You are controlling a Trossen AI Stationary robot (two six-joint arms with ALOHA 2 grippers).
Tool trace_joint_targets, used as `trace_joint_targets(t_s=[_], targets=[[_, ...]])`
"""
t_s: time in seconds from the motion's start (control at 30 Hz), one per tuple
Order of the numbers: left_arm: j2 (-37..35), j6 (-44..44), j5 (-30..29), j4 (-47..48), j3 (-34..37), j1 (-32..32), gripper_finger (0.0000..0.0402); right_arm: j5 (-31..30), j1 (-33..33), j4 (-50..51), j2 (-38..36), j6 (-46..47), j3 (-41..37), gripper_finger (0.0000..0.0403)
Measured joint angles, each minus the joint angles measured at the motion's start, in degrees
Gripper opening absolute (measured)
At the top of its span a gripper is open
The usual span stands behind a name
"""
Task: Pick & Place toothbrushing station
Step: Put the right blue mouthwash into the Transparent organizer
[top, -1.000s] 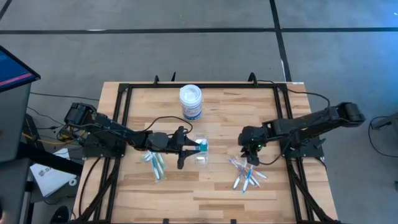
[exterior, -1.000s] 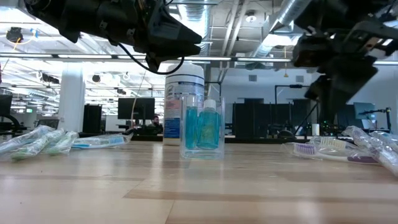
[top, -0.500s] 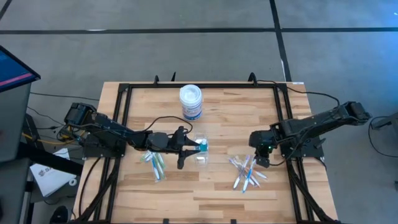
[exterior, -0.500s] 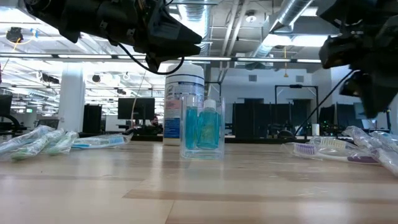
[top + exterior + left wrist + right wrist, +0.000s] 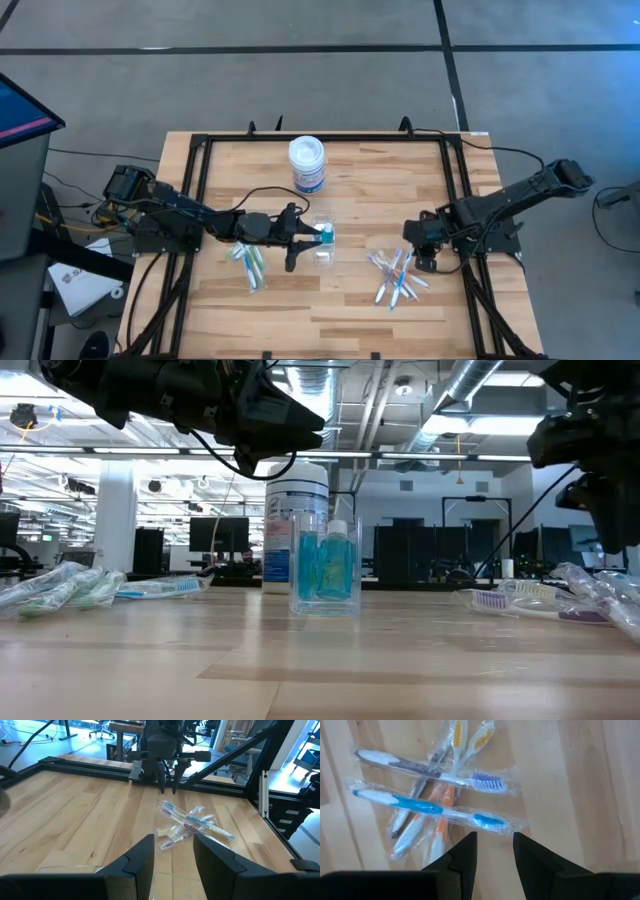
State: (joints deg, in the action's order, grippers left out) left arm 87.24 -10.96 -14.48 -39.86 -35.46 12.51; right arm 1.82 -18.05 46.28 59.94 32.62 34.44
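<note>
High view: left claw (image 5: 308, 238), fingers apart and empty, poised just beside small clear plastic cup (image 5: 323, 245) near middle of bench (image 5: 360, 190); right claw (image 5: 424, 252), fingers likewise apart and gripping nothing, hanging over right heap of toothbrushes (image 5: 397, 278). Left heap of toothbrushes (image 5: 250, 262) lying beside left arm. Tiny blue tube (image 5: 338, 563) with white cap standing upright inside cup, as seen from low view. White jar (image 5: 307, 163) with blue label standing behind cup, apart from it.

Likely trouble from here: grabbing two brushes at once, or none. Brushes crossed over one another in a loose pile, each sealed in glossy, crinkled clear film, so a pinch could well catch wrapper alone and let the brush slide free. Slim, flat-lying handles close against bare wood, leaving little for fingertips to get under without scraping the planks. Cup thin-walled, light and narrow by the look of it; could be tipped by a nudge from the nearby left claw, or by a long brush dropped against its rim, spilling the tube.

Handles smooth moulded plastic in blue, white, orange and grey, bristle heads in purple and blue. Bench of pale, matt butcher-block wood inside a black metal frame.
</note>
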Motion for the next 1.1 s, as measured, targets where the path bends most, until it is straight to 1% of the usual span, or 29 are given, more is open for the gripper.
trace_joint_targets(t_s=[0.13, 0.37, 0.63, 0.73, 0.87, 1.1], targets=[[0.0, 0.0, 0.0, 0.0, 0.0, 0.33, 0.0131, -2.11, -0.84, 0.0, 0.0, 0.66, 0.0, 0.0118], [0.0, -0.02, 0.02, 0.0, 0.0, 0.68, 0.0131, -2.07, -3.75, -0.02, 0.0, 6.12, 0.0, 0.0118], [0.0, -0.02, 0.0, 0.0, 0.0, 0.96, 0.0131, -3.64, -10.22, -0.23, 0.0, 20.31, -0.02, 0.0118], [0.0, -0.02, 0.0, 0.02, 0.0, 0.99, 0.0131, -5.86, -13.1, -1.98, 0.0, 25.55, -0.02, 0.0118], [0.0, -0.02, 0.0, 0.0, 0.0, 0.99, 0.0131, -8.58, -16.38, -4.45, 0.0, 29.78, -0.02, 0.0118], [0.0, -0.04, 0.0, 0.0, 0.0, 0.99, 0.0131, -14.06, -21.03, -4.06, 0.04, 39.21, -0.22, 0.0118]])
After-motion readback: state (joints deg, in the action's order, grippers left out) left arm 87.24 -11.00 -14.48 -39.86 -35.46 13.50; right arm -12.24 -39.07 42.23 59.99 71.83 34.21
